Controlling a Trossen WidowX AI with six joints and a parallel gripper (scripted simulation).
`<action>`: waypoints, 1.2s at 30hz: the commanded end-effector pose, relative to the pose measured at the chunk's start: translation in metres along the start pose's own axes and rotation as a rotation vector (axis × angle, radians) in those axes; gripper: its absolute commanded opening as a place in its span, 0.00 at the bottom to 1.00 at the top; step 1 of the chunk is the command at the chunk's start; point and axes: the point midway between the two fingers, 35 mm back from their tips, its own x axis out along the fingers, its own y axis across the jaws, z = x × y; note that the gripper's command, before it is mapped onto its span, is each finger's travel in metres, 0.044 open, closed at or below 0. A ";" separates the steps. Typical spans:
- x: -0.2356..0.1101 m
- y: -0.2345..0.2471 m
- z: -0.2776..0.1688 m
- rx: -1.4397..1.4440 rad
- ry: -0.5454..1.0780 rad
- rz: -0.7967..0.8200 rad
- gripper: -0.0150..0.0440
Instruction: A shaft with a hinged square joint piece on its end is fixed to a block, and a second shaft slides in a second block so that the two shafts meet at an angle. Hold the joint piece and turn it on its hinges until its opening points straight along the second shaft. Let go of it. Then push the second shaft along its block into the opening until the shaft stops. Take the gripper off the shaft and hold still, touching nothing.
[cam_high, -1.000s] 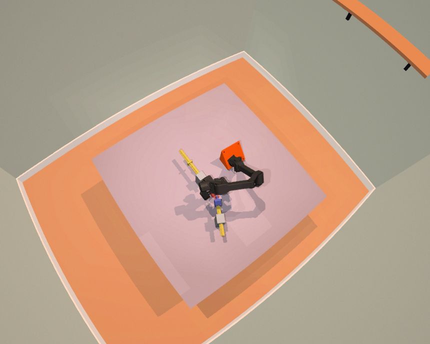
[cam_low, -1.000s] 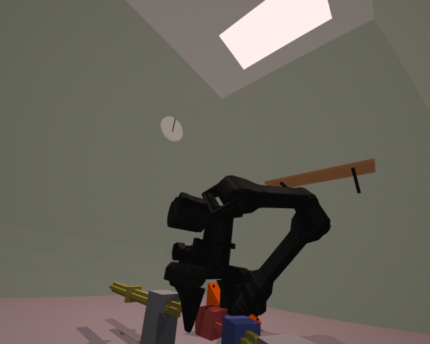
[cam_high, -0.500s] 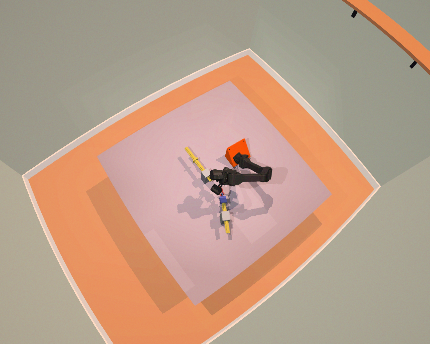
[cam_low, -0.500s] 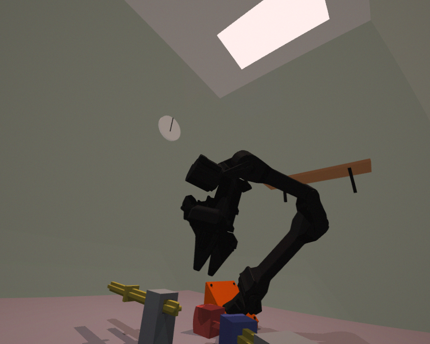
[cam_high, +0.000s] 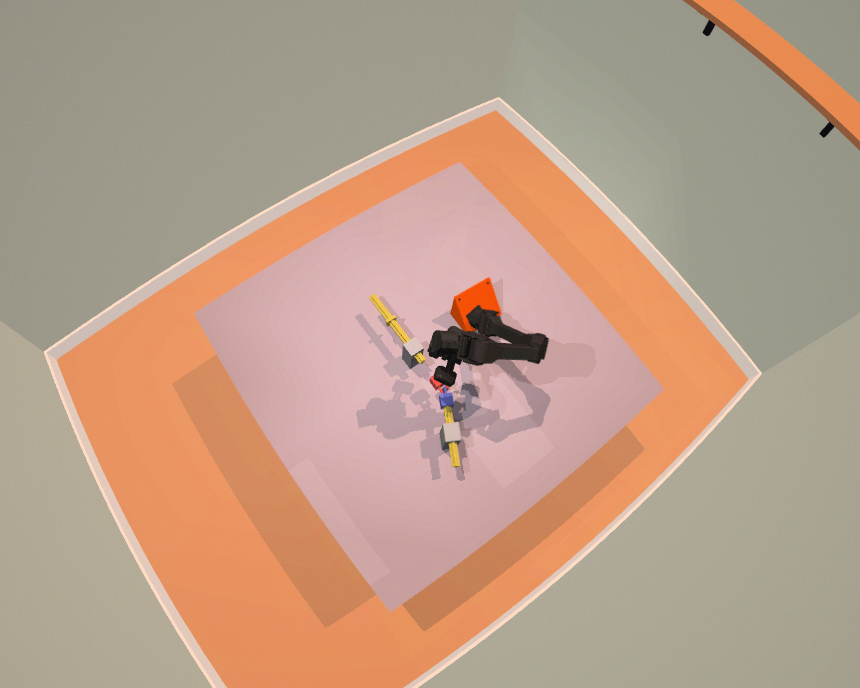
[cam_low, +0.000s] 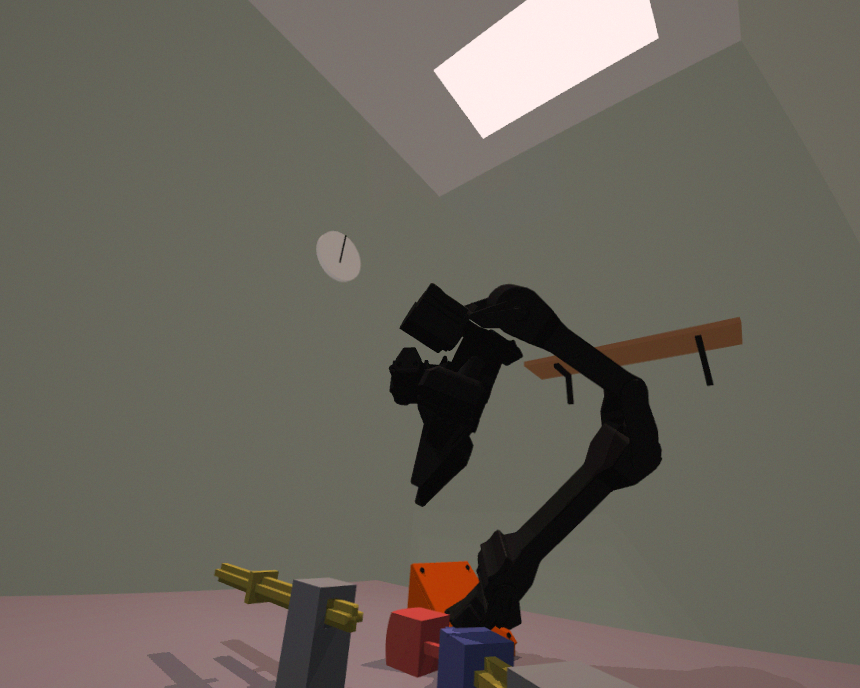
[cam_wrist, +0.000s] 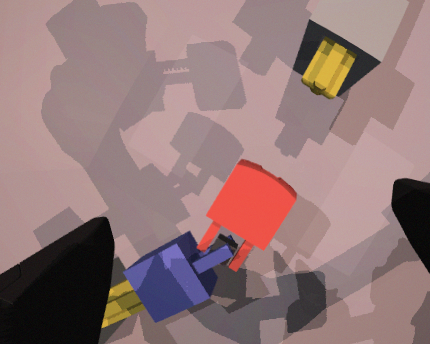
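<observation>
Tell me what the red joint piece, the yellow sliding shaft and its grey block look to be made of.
Red joint piece: flat matte red, no gloss or grain; probably plastic or painted metal.
Yellow sliding shaft: ribbed, evenly yellow, matte; could be plastic or coated metal.
Grey block: plain pale grey top, dark sides, dull; suggests unpolished metal or plastic.
None shows texture, so the material stays open.

1. A bright skylight (cam_low: 546, 63) lights my room from above.
2. Many overlapping grey shadows fall across the table (cam_wrist: 75, 163).
3. My fingers appear black, without detail.
4. Top view bends at its edges.
</observation>
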 end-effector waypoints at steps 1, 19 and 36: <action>-0.001 0.001 0.003 0.010 -0.001 0.001 1.00; 0.082 -0.046 0.044 0.469 0.332 -0.129 1.00; 0.107 -0.064 0.049 0.612 0.431 -0.180 1.00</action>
